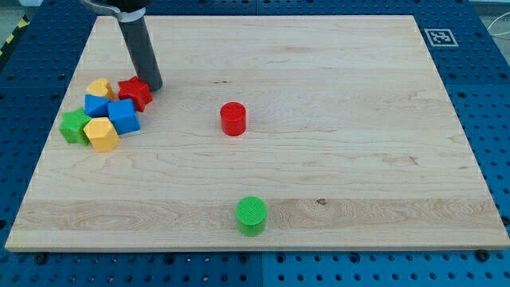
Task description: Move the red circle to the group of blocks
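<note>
Your tip (152, 84) has no jaws to open or close; it rests at the view's upper left, touching the red star-shaped block (135, 92). The red circle (233, 118) stands well apart to the view's right, alone near the board's (358, 119) middle. It's a short, plain red cylinder, upright, away from the cluster.

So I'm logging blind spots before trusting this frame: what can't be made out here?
- My tip: contact with the red star-like block unclear.
- Arm: cut off by the view's top.
- Marker pattern: too small.
- Yellow block: partly hidden behind the blue block.
</note>
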Available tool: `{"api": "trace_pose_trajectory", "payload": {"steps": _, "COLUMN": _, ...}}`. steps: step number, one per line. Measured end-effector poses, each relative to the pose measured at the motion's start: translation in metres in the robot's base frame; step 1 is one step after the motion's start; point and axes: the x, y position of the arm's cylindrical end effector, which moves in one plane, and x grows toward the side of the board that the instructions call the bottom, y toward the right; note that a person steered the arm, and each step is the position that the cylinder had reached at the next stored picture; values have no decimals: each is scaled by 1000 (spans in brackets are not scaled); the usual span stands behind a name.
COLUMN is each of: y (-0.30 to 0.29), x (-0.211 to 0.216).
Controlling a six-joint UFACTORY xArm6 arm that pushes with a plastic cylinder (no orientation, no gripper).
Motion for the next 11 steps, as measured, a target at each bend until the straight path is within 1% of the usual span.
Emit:
{"api": "trace_pose_trajectory", "payload": {"steps": 1, "y": -13, "x": 1}}
{"api": "trace_pose_trajectory", "payload": {"steps": 2, "y": -14, "x": 1}}
{"api": "trace_pose_trajectory", "payload": {"steps": 3, "y": 17, "x": -5}}
{"api": "trace_pose_trajectory", "payload": {"steps": 4, "y": 68, "x": -6}}
{"api": "trace_pose_trajectory", "payload": {"steps": 5, "y": 131, "x": 13}}
{"api": "trace_pose_trajectory", "payload": {"steps": 6, "y": 187, "x": 44}}
{"api": "trace_pose_trajectory", "payload": {"steps": 7, "y": 205, "x": 73}}
{"api": "trace_pose_trajectory", "payload": {"steps": 8, "y": 197, "x": 81}}
{"api": "trace_pose_trajectory", "payload": {"steps": 11, "y": 133, "x": 77}}
